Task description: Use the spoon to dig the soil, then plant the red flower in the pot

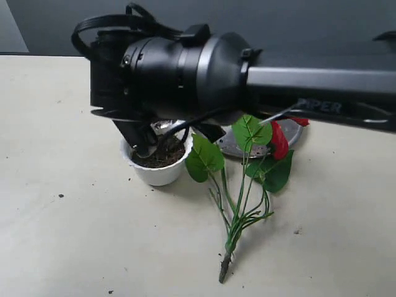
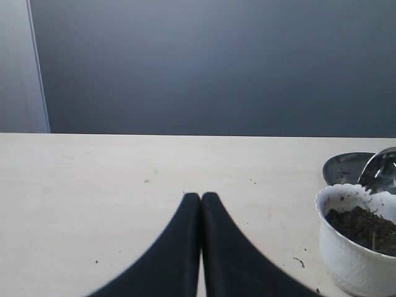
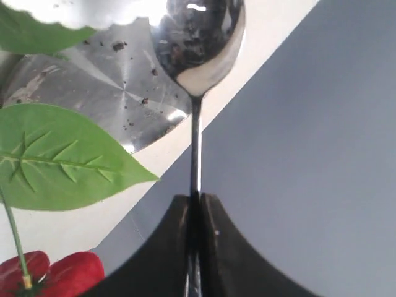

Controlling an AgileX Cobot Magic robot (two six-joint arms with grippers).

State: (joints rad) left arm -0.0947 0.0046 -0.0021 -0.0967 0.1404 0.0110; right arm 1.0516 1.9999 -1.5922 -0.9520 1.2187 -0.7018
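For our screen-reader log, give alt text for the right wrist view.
Black right gripper, jaws shut on the thin handle of a shiny silver metal teaspoon, its bowl over a speckled round steel plate. A green heart-shaped leaf and glossy red bloom lie alongside.

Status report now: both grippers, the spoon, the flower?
Right gripper shut on spoon, over pot. Left gripper shut, empty. Red flower flat on table, unplanted.

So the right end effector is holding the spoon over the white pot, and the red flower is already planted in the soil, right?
Not planted: the exterior view shows the red flower lying on the table beside the pot. The right end effector does hold the spoon.
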